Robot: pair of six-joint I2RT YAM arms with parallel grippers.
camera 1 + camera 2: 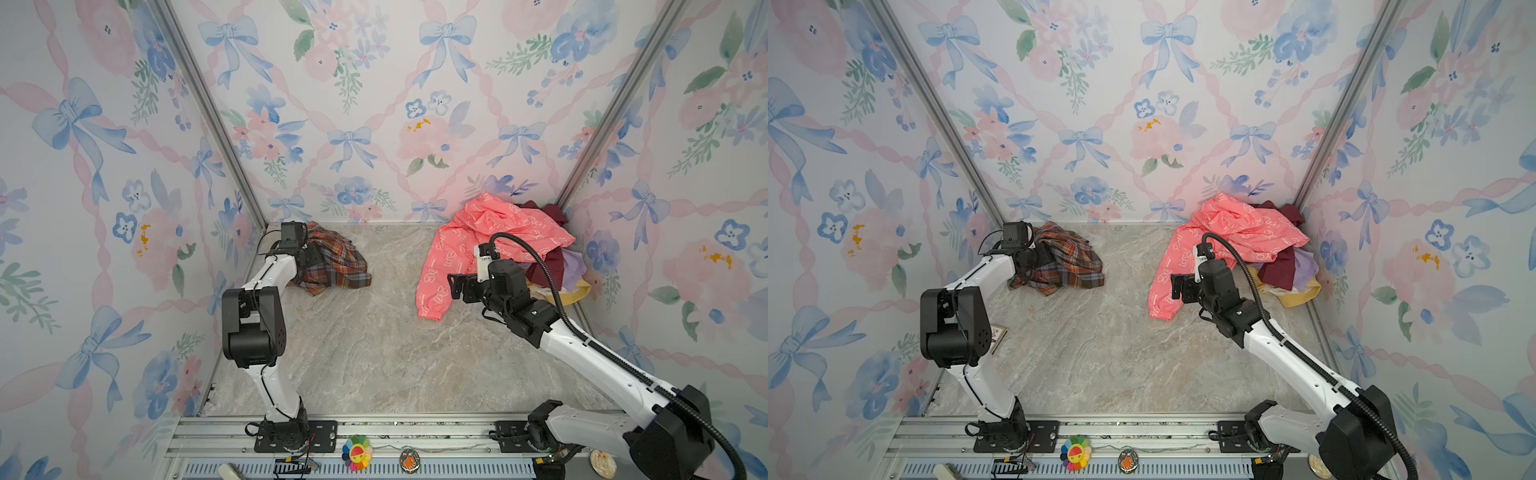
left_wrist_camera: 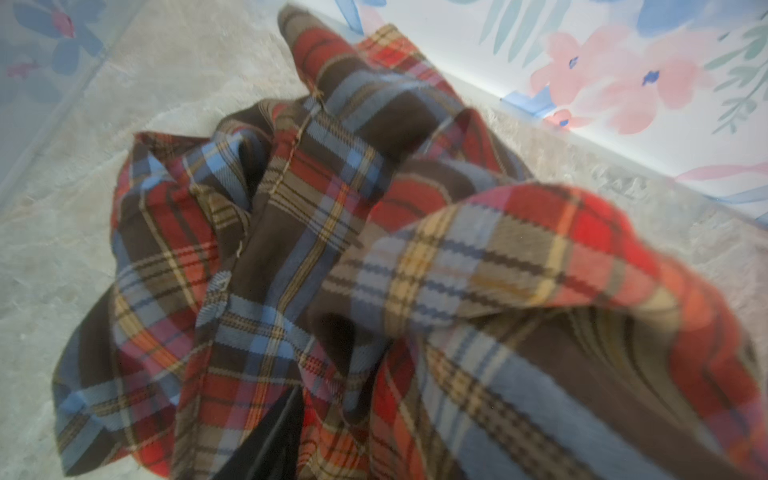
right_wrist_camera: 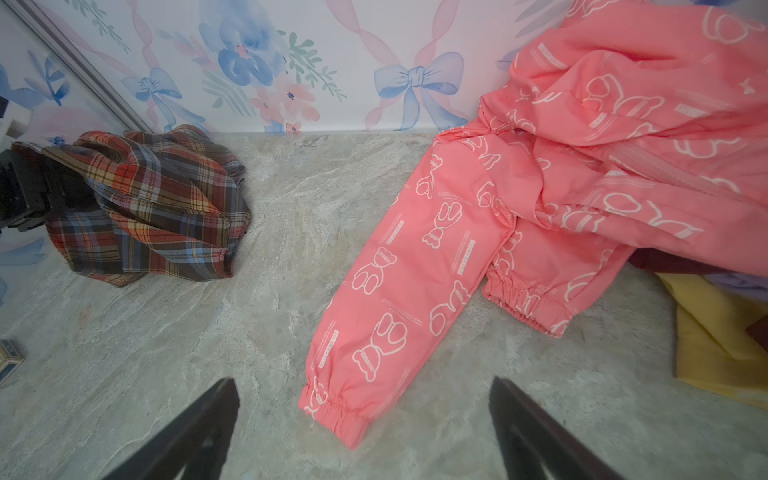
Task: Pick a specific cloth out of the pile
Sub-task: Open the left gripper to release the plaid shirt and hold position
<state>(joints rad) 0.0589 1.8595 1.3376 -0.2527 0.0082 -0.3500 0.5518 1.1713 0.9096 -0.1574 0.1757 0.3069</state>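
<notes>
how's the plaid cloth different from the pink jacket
The plaid cloth is orange, brown and blue checks; the pink jacket is coral with white prints. The plaid cloth lies bunched, back left; the pink jacket sprawls over the pile back right, one sleeve stretched out. Both are rumpled fabric.

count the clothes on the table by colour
plaid cloth: 1
coral-pink jacket: 1
maroon garment: 1 (shows in two spots, partly buried, could be more)
lilac piece: 1
pale yellow piece: 1
total: 5
</notes>
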